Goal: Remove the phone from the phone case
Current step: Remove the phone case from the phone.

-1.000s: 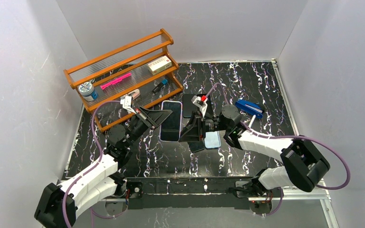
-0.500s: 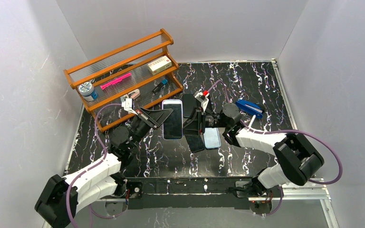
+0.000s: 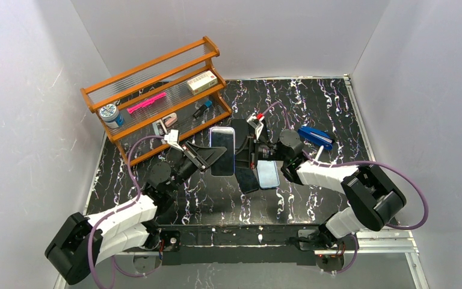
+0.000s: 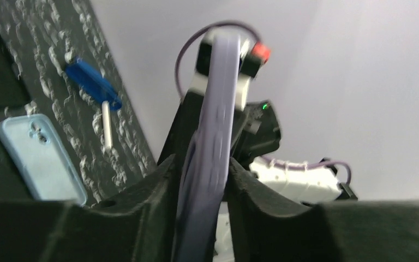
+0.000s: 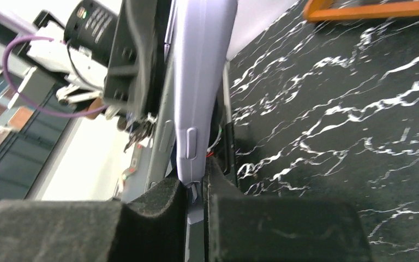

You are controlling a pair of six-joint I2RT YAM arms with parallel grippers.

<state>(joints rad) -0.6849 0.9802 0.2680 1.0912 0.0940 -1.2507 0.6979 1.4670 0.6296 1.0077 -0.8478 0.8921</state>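
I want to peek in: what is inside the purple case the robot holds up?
A phone with a dark screen fills the purple case. The right pincer clamps one edge and the left pincer is open around the other, covering its sides; its back faces away.

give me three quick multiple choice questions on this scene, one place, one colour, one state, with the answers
1. Where is the blue stapler? A on the wooden rack; B on the table, right of the held phone; C between the left jaws.
2. What colour is the case on that phone? A red; B green; C lavender.
3. How is the cased phone? A flat on the table; B lifted, clamped by the right jaws only; C standing on the rack.
Answers: 1 B, the top view shows it on the table. 2 C, both wrist views show a lavender edge. 3 B, the right wrist view shows its edge between that arm's jaws.
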